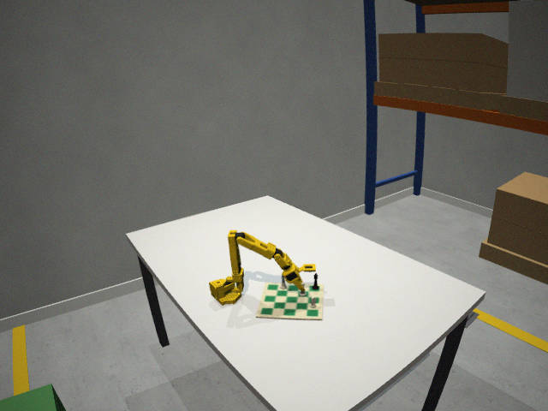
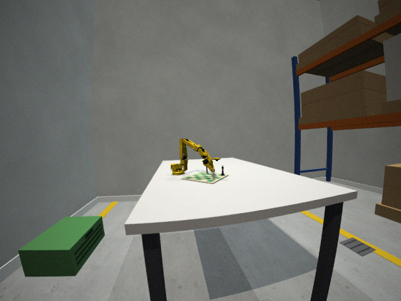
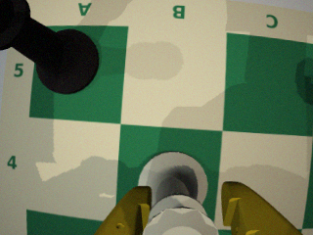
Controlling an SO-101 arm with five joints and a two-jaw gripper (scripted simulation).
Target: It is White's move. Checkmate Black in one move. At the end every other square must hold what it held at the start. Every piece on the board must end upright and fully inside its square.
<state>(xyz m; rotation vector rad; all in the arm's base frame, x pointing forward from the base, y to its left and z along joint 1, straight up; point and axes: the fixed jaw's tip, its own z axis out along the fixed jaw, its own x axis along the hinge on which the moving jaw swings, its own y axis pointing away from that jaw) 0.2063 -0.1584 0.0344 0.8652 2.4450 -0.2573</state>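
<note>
A small green and cream chessboard (image 1: 291, 301) lies on the white table. In the wrist view a white piece (image 3: 178, 222) stands upright on square B4, between my gripper's (image 3: 186, 196) yellow fingers. The fingers stand a little apart; a gap shows between the right finger and the piece, while the left finger is very close to it. A black piece (image 3: 62, 59) stands on A5, and it also shows in the top view (image 1: 315, 281). Two more white pieces (image 1: 282, 282) (image 1: 313, 302) stand on the board. My gripper (image 1: 300, 287) is low over the board's far side.
The arm's base (image 1: 225, 289) sits on the table left of the board. A blue and orange shelf rack with cardboard boxes (image 1: 442, 66) stands behind the table. A green box (image 2: 61, 246) lies on the floor.
</note>
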